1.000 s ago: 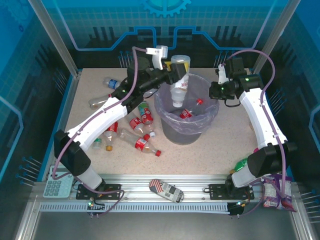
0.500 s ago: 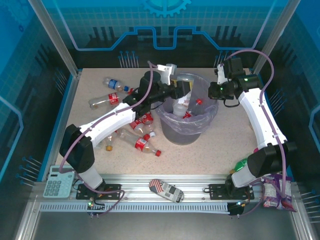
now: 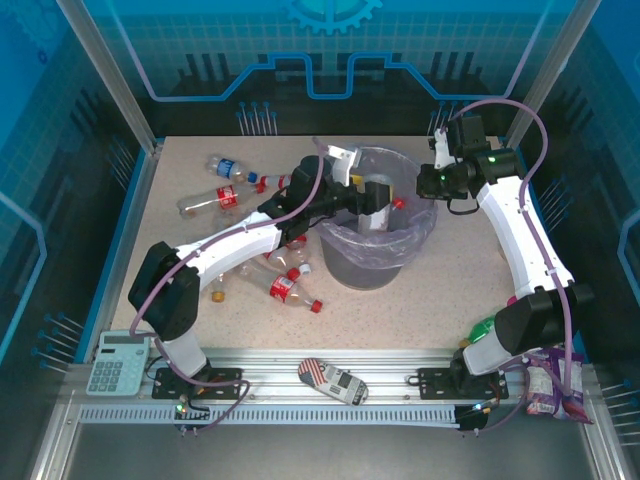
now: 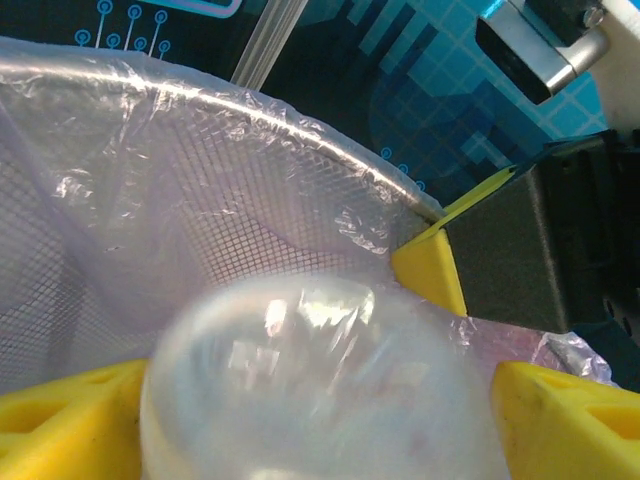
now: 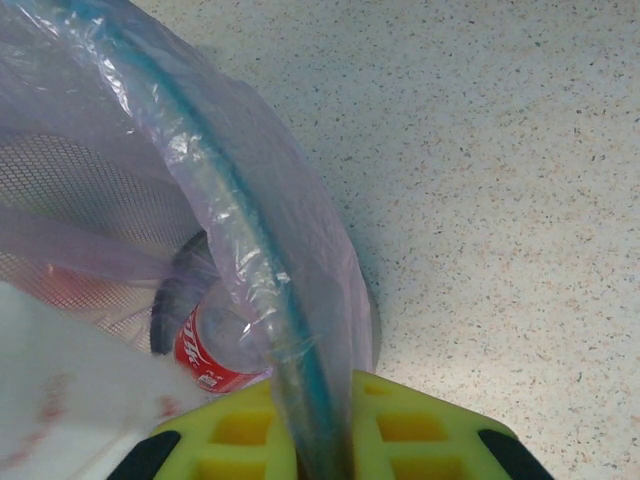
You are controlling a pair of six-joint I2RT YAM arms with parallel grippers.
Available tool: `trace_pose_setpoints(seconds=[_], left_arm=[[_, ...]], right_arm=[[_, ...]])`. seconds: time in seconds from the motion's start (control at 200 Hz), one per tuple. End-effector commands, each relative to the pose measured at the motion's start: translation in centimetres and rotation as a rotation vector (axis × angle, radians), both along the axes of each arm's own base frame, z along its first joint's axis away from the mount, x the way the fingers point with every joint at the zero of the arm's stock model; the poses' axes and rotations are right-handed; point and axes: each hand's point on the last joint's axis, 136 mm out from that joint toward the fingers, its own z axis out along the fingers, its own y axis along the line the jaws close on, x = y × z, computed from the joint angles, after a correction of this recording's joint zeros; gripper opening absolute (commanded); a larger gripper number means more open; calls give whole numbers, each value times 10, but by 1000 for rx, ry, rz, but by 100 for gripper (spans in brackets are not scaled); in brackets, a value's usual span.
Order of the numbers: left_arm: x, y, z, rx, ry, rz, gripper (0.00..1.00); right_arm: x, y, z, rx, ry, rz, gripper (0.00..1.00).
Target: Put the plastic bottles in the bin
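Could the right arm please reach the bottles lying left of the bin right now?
Probably not: its gripper is shut on the bin rim, and the bin stands before the bottles.

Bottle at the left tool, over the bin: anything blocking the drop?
Nothing visible. The bottle sits between the left tool's fingers over the open mouth of the bin. The right tool is clamped on the rim at the right side, off the drop path.

A calculator (image 3: 115,362), a flag-patterned gadget (image 3: 333,380) and snack packets (image 3: 548,388) lie along the near rail (image 3: 260,360).
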Motion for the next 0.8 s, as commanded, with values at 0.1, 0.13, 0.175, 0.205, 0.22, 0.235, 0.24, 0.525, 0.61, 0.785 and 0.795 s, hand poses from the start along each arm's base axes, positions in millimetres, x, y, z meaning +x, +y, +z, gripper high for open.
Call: trace_pose_setpoints(seconds=[0.1,0.13,0.175,0.205,0.22,0.235,0.24,0.525,0.61,0.785,0.795], left_arm=[[-7,-8,9,-6,-51,-54,91],[-7,-8,11,-5,-56,-52,91],[-7,-7,12,-3,-60,-50,92],[-7,-7,14,-4,-64,-48,92],[-7,-7,14,-3,-65,-48,92],[-7,-7,15,-5,-66,-47,92],[-7,-7,15,-5,-66,-48,92],[-9,-3,48,-5,-146,-48,92],[-9,6,70,22,-198,-28,93],[-3,47,109,69,-237,60,96],[-2,50,110,71,-234,66,96]], right_arm=[[-10,9,3,10,10,24,15],[-10,8,3,8,10,25,15],[-10,8,2,7,12,25,15],[-10,8,3,7,11,24,15],[-10,8,3,6,10,26,15],[-10,8,3,6,12,25,15],[-10,8,3,6,13,25,15],[-9,9,3,8,13,23,15],[-9,9,3,8,11,25,15],[-9,10,3,9,11,27,15],[-8,10,3,9,10,28,15]])
